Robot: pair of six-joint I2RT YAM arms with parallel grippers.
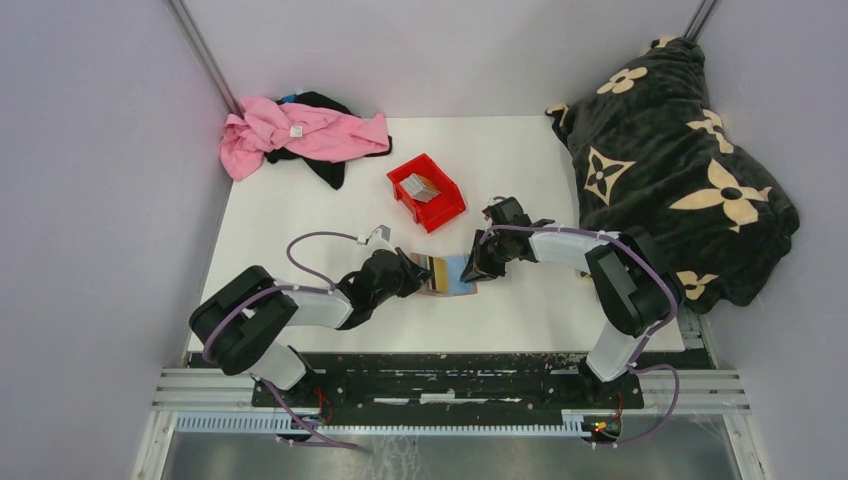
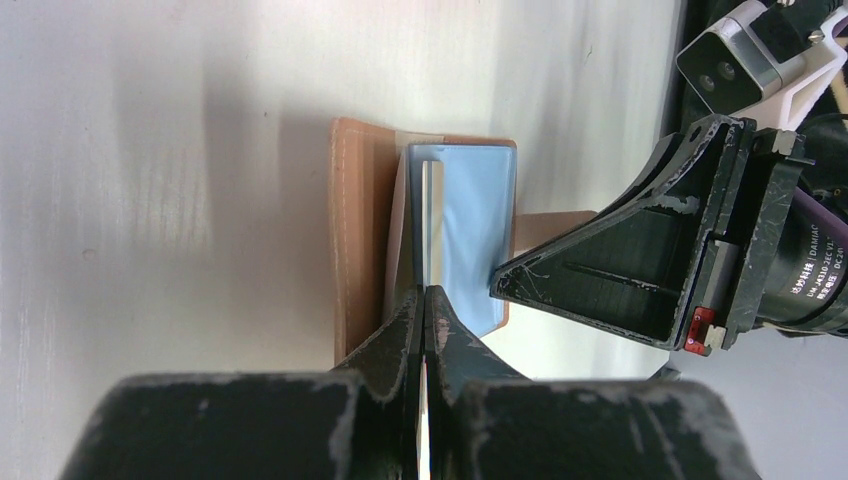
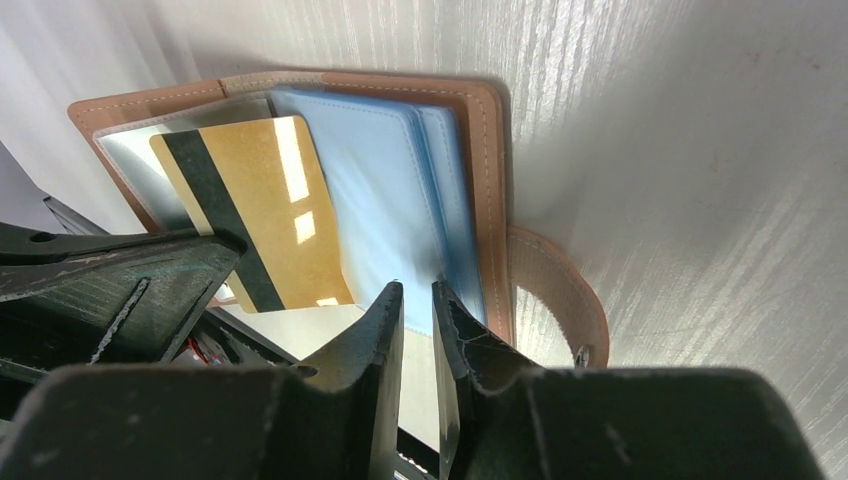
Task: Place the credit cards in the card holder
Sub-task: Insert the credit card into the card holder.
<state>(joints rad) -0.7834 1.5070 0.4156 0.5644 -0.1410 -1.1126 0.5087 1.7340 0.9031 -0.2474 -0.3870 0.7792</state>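
Observation:
The tan card holder point(image 1: 467, 290) lies open on the table between both arms, its blue inner pockets point(image 3: 390, 200) facing up and its snap tab point(image 3: 560, 290) off to one side. My left gripper point(image 2: 426, 292) is shut on a gold credit card point(image 3: 265, 210) with a dark stripe. The card shows edge-on point(image 2: 426, 215) in the left wrist view, its far end over the holder's blue pockets. My right gripper point(image 3: 418, 290) has its jaws a narrow gap apart, tips resting at the blue pockets' near edge with nothing between them. More grey credit cards point(image 1: 422, 187) lie in the red bin.
A red plastic bin point(image 1: 445, 208) stands just behind the holder. A pink and black heap of cloth point(image 1: 300, 132) lies at the back left. A dark flowered blanket point(image 1: 670, 160) covers the right side. The two grippers point(image 1: 418, 268) point(image 1: 478, 266) nearly touch.

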